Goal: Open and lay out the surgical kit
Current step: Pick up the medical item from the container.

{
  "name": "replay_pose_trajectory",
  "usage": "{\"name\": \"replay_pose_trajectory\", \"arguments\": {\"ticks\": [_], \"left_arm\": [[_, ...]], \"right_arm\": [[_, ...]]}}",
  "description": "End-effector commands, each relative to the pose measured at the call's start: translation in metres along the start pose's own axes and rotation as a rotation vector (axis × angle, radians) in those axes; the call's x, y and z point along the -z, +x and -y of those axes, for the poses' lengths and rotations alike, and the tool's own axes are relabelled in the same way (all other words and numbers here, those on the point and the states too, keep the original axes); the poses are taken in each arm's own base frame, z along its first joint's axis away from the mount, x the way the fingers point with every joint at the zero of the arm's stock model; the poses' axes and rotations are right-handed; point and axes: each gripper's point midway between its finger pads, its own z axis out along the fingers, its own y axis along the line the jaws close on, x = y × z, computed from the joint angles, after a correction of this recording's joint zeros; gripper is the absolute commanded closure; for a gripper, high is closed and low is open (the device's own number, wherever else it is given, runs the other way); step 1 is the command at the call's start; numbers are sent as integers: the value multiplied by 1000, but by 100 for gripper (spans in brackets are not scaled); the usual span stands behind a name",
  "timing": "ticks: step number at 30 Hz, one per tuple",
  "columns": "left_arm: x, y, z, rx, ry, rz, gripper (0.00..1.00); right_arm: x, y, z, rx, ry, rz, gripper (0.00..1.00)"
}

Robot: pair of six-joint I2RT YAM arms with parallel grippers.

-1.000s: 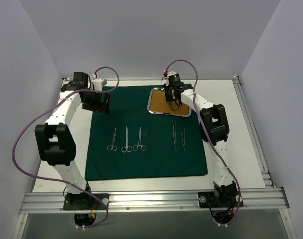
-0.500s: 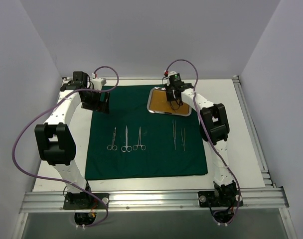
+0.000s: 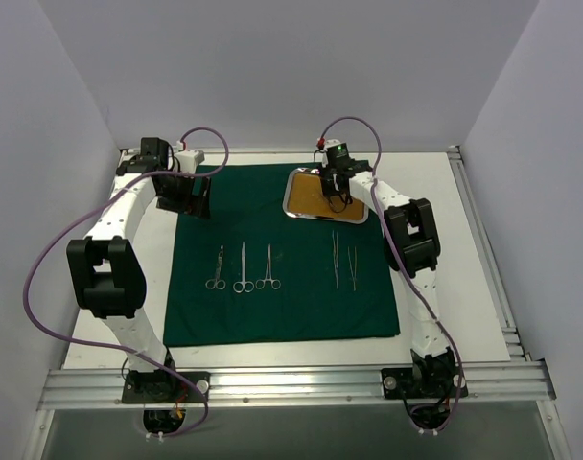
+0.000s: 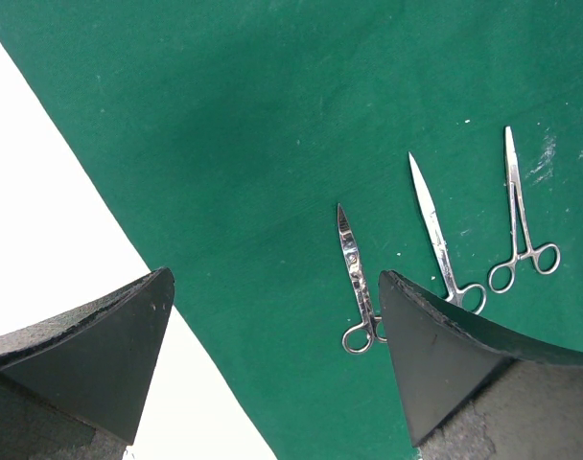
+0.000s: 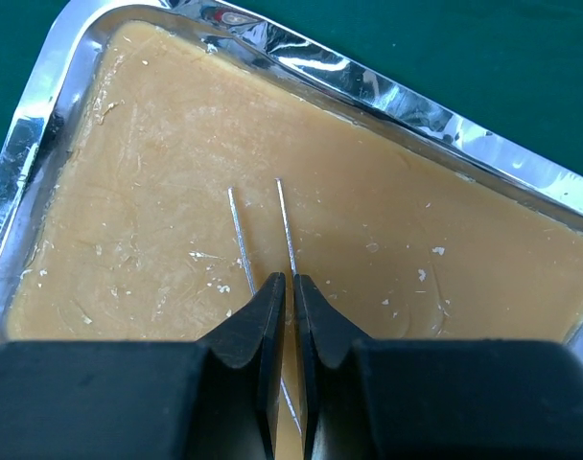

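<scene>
**Kit laid out on drape; right arm has tweezers in the tray**

Left gripper point(image 4: 274, 283): over the far-left corner of the green drape point(image 3: 282, 311), jaws wide apart, nothing in them. The drape lies flat on the white table point(image 3: 454, 287).

Mid-left on the drape is a row of three ring-handled tools, tips pointing away: short scissors point(image 3: 217, 268), long scissors point(image 3: 243, 269), forceps point(image 3: 268, 268). Right of them, across a gap, lie long tweezers point(image 3: 336, 261) and short tweezers point(image 3: 352, 265), side by side.

Steel tray point(image 5: 387, 96): on the drape's far-right corner, with the tan liner point(image 5: 157, 201) inside.

Right gripper point(image 5: 290, 280): over the liner, jaws pinched on thin silver tweezers point(image 5: 284, 225), prongs sticking out ahead. Can't tell if the tips touch the liner.
</scene>
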Motion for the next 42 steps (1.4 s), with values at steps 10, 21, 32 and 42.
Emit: {"name": "replay_pose_trajectory", "arguments": {"ticks": [10, 21, 32, 42], "left_arm": [[9, -13, -1, -12, -3, 44, 3], [8, -15, 1, -7, 9, 46, 3], [9, -15, 1, -8, 7, 46, 3], [9, -14, 1, -6, 8, 43, 3]], "right_arm": [[20, -12, 5, 15, 8, 6, 93], [37, -23, 1, 31, 4, 34, 92], [13, 0, 3, 37, 4, -31, 88], [7, 9, -1, 37, -21, -52, 92]]}}
